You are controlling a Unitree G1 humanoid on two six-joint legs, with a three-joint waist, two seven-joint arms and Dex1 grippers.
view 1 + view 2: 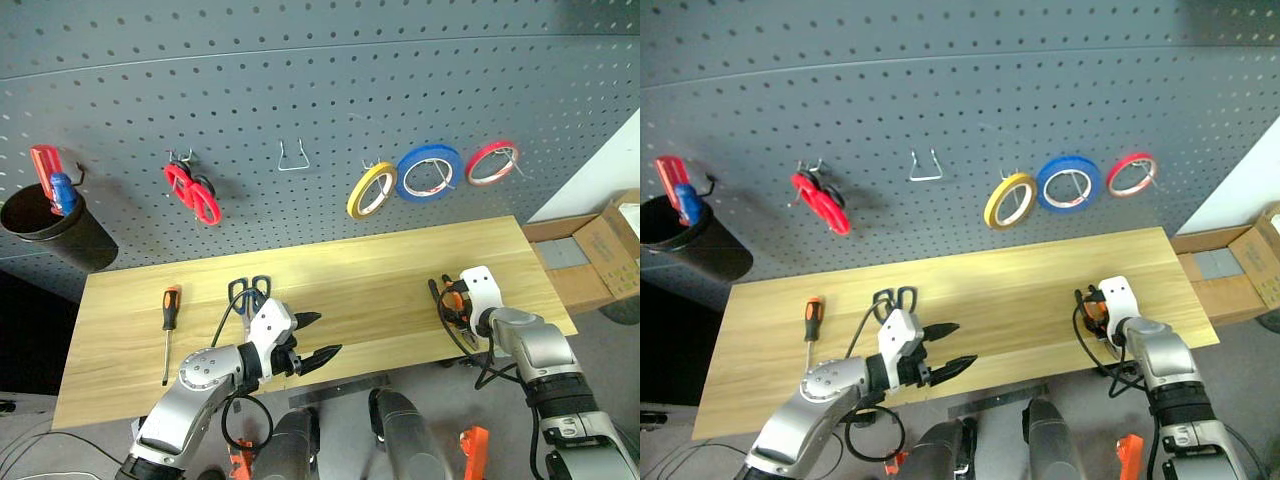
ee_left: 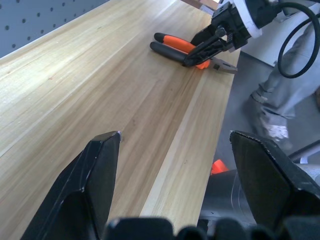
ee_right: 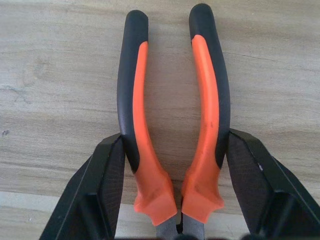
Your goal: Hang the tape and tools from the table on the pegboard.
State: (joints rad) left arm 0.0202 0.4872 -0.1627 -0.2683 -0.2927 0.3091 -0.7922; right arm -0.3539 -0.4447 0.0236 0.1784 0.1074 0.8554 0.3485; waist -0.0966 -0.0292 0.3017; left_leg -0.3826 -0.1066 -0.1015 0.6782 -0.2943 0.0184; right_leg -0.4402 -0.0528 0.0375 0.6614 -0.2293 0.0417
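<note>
Pegboard [image 1: 300,70]: dark grey, spans the whole back. Hanging on it, left to right: black bucket [image 1: 55,232] with a red-handled tool inside, red-handled scissors [image 1: 193,193], bare wire hook [image 1: 292,158], yellow-tan tape ring [image 1: 371,190], blue tape ring [image 1: 429,172], red tape ring [image 1: 492,163]. The 3 rings hang side by side, yellow lowest.

Table [image 1: 340,290]: light wood, long axis left-right, below the board. Cardboard boxes [image 1: 600,250] past its right end.

On the table:
- Pliers [image 3: 172,125] near the right front edge. Long axis runs front-back, orange-and-black handles point toward the pegboard, metal nose toward the front edge.
- Screwdriver [image 1: 170,330] at left, orange-and-black handle toward the board, shaft toward the front edge.
- Dark-blue-handled scissors [image 1: 248,295] left of centre, loops toward the board, blades hidden by the left arm.

Right gripper [image 3: 172,165]: down over the pliers, 1 finger against the outside of each handle just above the pivot, clamping both handles; pliers flat on the wood.

Left gripper [image 1: 318,338]: over the front edge near centre, fingers spread, nothing between them, pointing right along the table.
</note>
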